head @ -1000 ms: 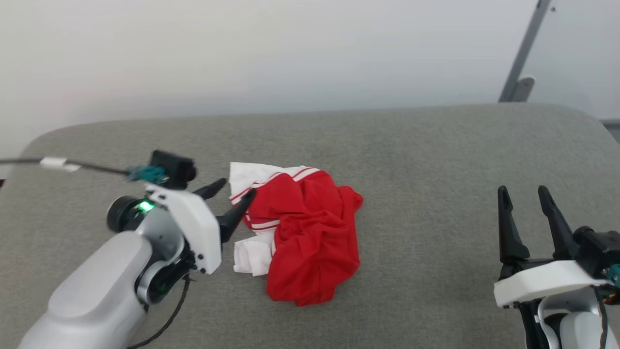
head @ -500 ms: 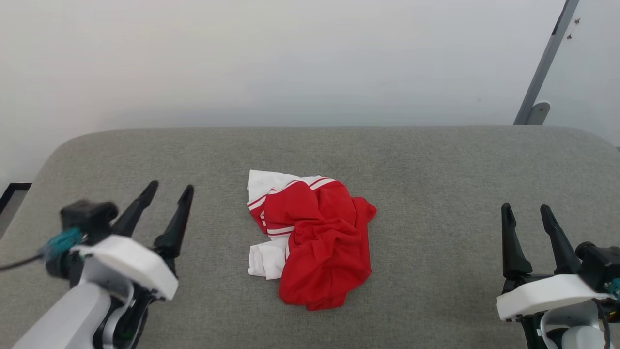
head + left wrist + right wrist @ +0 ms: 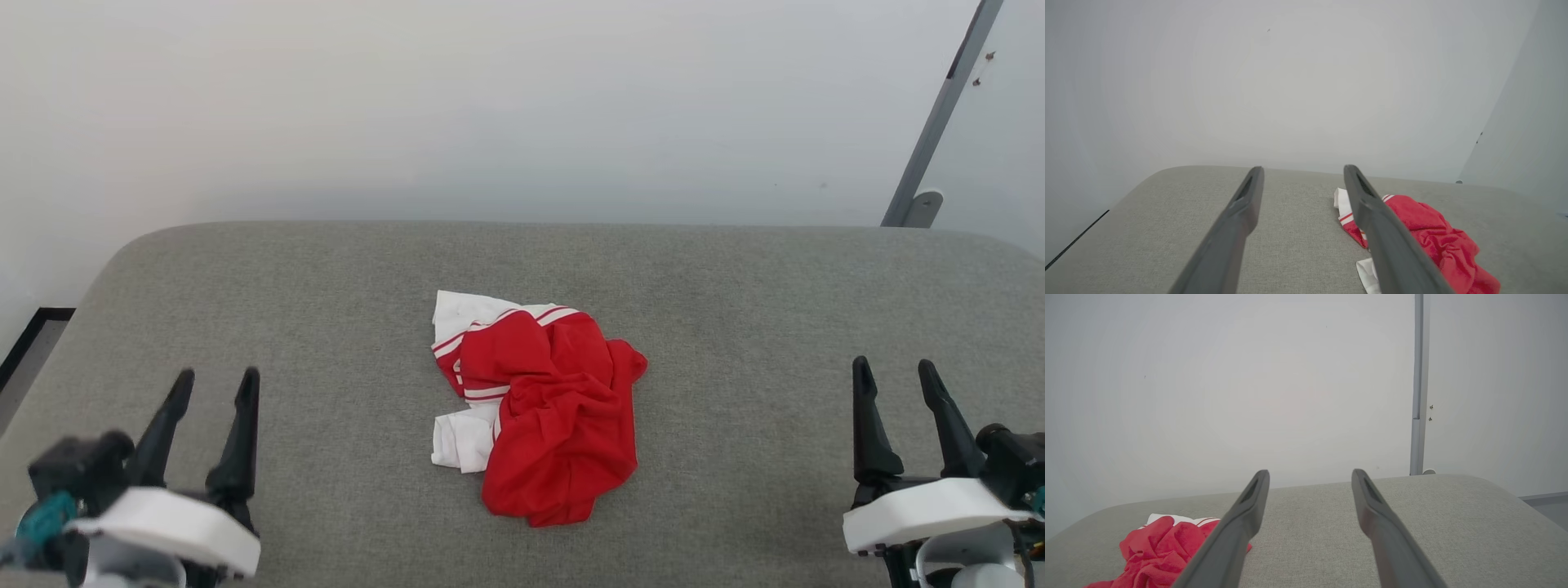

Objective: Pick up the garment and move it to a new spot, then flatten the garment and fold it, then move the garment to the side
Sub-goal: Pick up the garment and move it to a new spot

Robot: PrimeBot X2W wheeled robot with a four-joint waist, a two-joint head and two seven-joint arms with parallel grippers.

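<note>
Your garment [image 3: 543,412] is a crumpled red jersey heap w/ white striped sleeves, mid of the grey woven, round-cornered counter [image 3: 735,278]. Left end effector [image 3: 218,376] & right end effector [image 3: 891,364]: both spread open, empty, by the front corners.

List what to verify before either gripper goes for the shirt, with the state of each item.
1. Fingers of the left gripper spread, nothing held: ok.
2. Fingers of the right gripper spread, nothing held: ok.
3. The garment lies in one heap, apart from both grippers: ok.
4. Garment flat enough to fold: not ok, it is crumpled.
5. Bare grey surface on both sides of the heap for a new spot: ok.
6. Which side of the garment faces up: cannot tell.
</note>
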